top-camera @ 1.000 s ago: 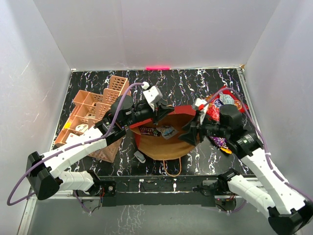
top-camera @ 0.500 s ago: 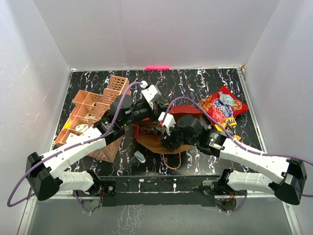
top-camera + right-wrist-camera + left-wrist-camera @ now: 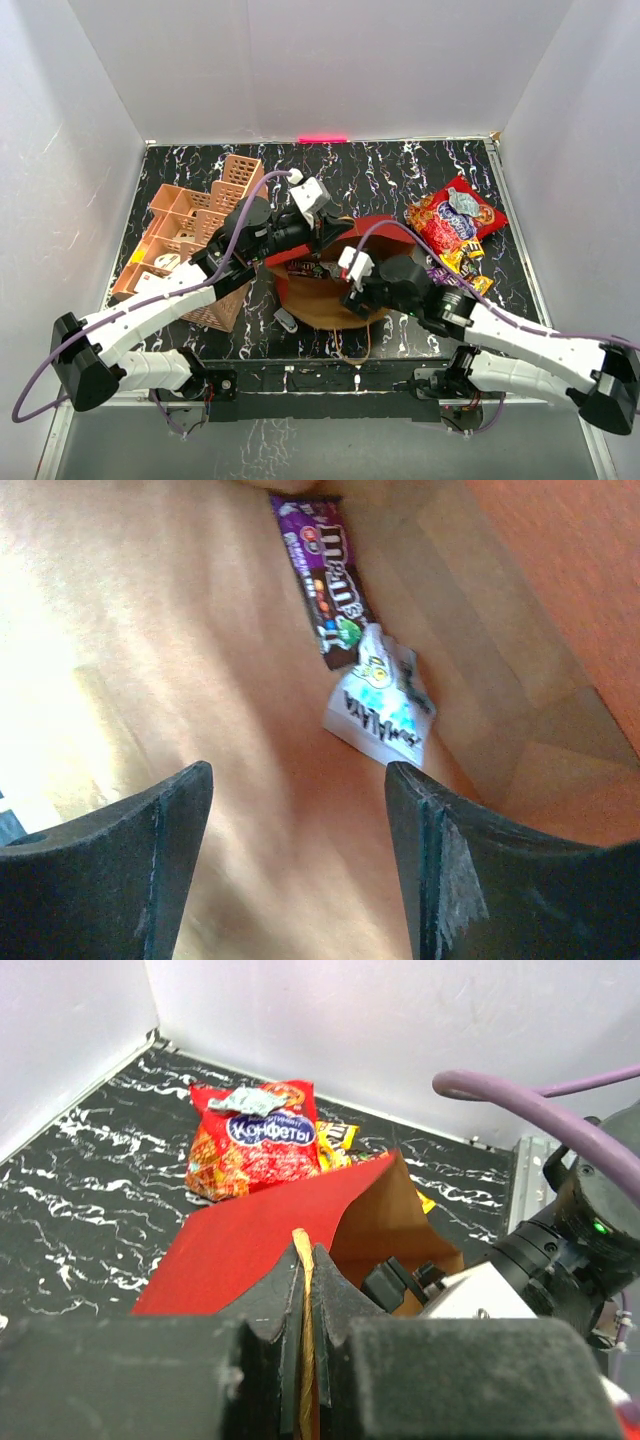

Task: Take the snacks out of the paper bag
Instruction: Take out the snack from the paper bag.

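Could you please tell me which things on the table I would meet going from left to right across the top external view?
salmon-pink lattice organizer → paper bag → red cookie bag

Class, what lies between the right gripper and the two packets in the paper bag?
Only bare brown wall of the paper bag, per the right wrist view; the open right gripper is short of the purple-brown packet and silver-blue packet.
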